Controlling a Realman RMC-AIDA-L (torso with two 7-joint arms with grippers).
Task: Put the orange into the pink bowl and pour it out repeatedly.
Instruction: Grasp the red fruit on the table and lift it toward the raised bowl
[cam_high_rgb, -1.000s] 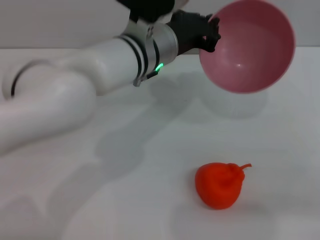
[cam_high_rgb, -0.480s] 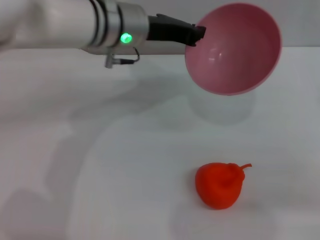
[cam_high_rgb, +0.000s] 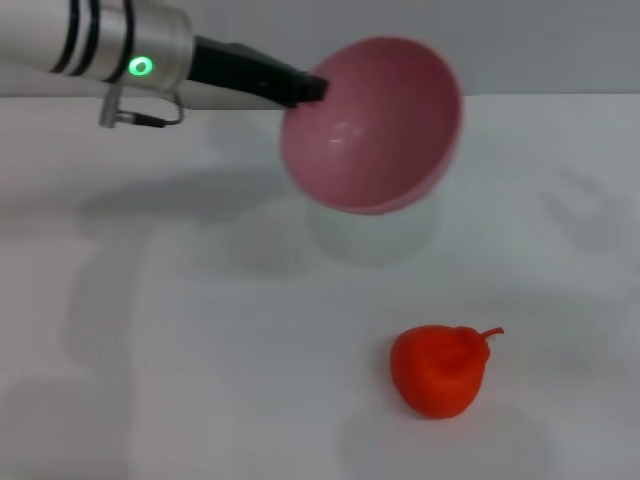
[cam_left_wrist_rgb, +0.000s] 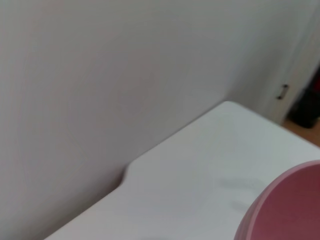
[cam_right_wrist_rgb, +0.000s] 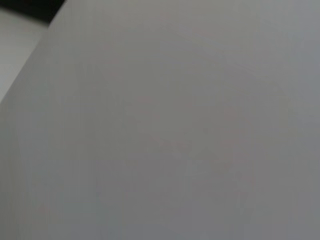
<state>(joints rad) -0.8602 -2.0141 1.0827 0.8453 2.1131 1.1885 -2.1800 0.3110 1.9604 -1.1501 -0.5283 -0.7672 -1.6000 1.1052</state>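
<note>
The orange (cam_high_rgb: 439, 371) lies on the white table toward the front right, stem pointing right. Above the table's middle, the pink bowl (cam_high_rgb: 372, 125) hangs tilted on its side, its empty inside facing the camera. My left gripper (cam_high_rgb: 305, 88) is shut on the bowl's left rim, its black fingers reaching in from the upper left. In the left wrist view only an edge of the pink bowl (cam_left_wrist_rgb: 287, 210) shows at the corner. The right gripper is out of view; its wrist view shows only a blank grey surface.
The white table (cam_high_rgb: 200, 330) spreads around the fruit. A pale wall (cam_left_wrist_rgb: 100, 75) stands behind the table's far edge, and a door with a handle (cam_left_wrist_rgb: 283, 91) shows at the side in the left wrist view.
My left arm has swung left and down, carrying the tilted bowl from the upper right toward the table's middle. The orange has not moved.
</note>
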